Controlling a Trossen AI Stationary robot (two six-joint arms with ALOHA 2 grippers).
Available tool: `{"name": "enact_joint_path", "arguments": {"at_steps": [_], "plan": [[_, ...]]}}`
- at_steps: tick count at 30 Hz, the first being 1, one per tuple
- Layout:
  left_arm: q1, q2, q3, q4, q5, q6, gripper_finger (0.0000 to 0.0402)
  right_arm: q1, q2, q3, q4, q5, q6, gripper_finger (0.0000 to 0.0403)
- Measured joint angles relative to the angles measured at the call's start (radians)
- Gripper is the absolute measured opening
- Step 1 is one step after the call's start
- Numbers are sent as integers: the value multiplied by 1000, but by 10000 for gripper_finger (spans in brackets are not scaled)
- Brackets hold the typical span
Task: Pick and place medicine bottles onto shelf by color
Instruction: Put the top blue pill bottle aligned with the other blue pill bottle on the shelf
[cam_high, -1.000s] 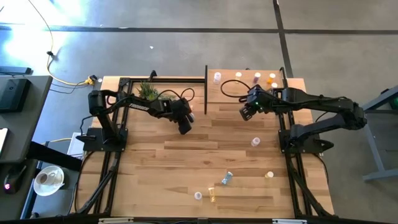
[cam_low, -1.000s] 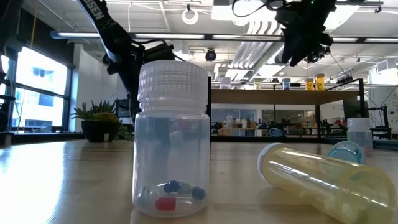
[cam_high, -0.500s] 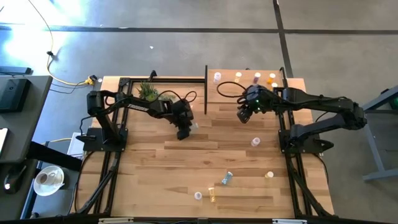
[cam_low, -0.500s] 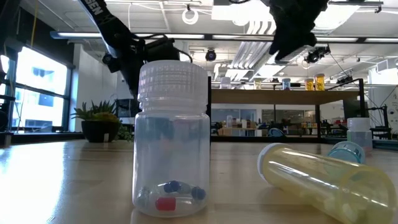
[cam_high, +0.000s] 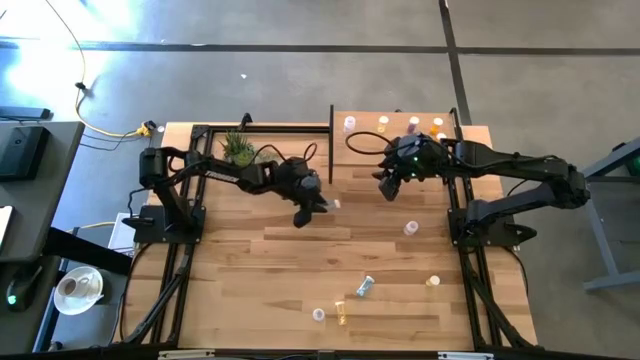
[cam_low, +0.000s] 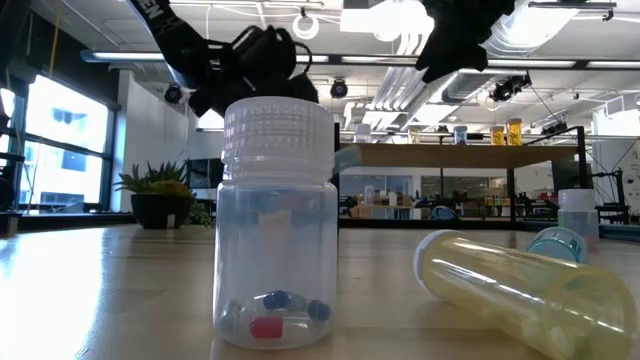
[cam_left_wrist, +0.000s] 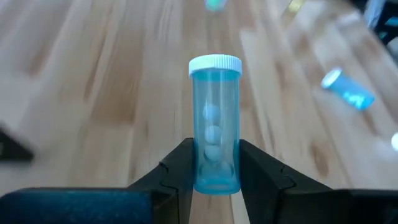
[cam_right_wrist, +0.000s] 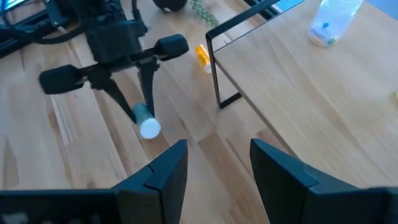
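Observation:
My left gripper is over the table's middle, left of the shelf, shut on a pale blue medicine bottle with a white cap. My right gripper hangs open and empty just in front of the shelf's left part. Several capped bottles stand along the shelf's far edge. Other bottles stand or lie on the tabletop near the front: a clear one upright, a yellow one on its side, a blue one on its side. My left gripper pinches the blue bottle's bottom end between its two fingers, which lie along the bottle's sides. The fingers slant down toward the table's right. The bottle sticks out ahead of them, cap foremost, lifted clear of the table.
A potted plant stands at the far left beside the black frame. An orange bottle lies on the table by the shelf's left leg. Two more bottles stand at the right. Bare planks lie between the arms.
My left gripper has risen and gone toward the table's right, tipping from pointing down to slanting forward; the blue bottle has come up off the table with it. My right gripper has turned at the wrist and drifted a little toward the left.

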Motion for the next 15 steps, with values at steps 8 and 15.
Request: {"name": "enact_joint_path", "arguments": {"at_steps": [8,15], "plan": [[-36,-1,0,278,-1,11,95,0,0,0,69,-88,-84,165],[-58,-2,1,486,0,46,96,6,0,0,188,-216,-257,165]]}}
